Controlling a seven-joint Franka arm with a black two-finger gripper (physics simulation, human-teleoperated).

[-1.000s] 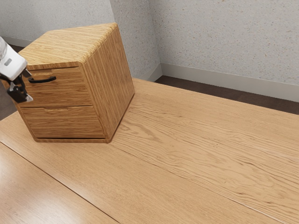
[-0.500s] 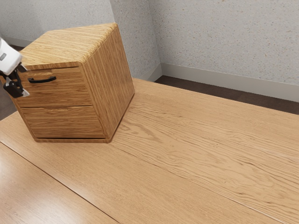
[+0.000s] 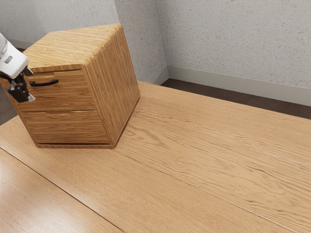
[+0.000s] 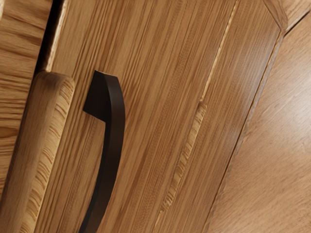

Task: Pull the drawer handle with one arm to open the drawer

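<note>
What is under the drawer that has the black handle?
A lower drawer sits directly under it, and below that the cabinet rests on the table. What either drawer holds is covered from view.

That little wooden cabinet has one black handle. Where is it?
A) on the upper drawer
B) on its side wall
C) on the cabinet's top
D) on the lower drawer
A: the black handle sits on the front of the upper drawer, above the lower drawer of the wooden cabinet.

cabinet (image 3: 99, 73): striped light-wood grain | handle (image 4: 114, 141): black, maybe brownish | wall (image 3: 233, 34): speckled grey
</note>
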